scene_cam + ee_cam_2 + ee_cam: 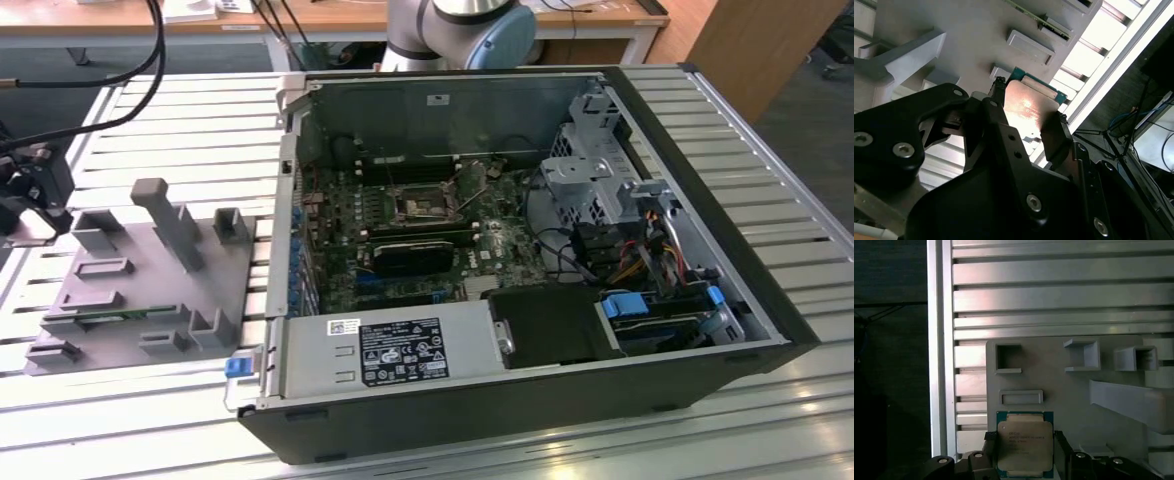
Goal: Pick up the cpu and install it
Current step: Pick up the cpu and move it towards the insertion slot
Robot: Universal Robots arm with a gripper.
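We see the fingers (1060, 446) straddling the cpu (1024, 445), one on each of two opposite edges. They are narrowed right up to its green rim and, as we judge it, pinching it. The silvery plate faces up toward the wrist, flat, centred between the fingers in both wrist views. The chip is near-square, so there is no real long axis.

The cpu is at a corner of the grey fixture (134, 285), near the bench (747, 130) edge on the exterior view's left. It is lifted off its seat.

The socket (424, 203) lies well apart, inside the open computer case (534, 420) toward the exterior view's right. In between stand the fixture posts (167, 215) and the case side wall (287, 200).
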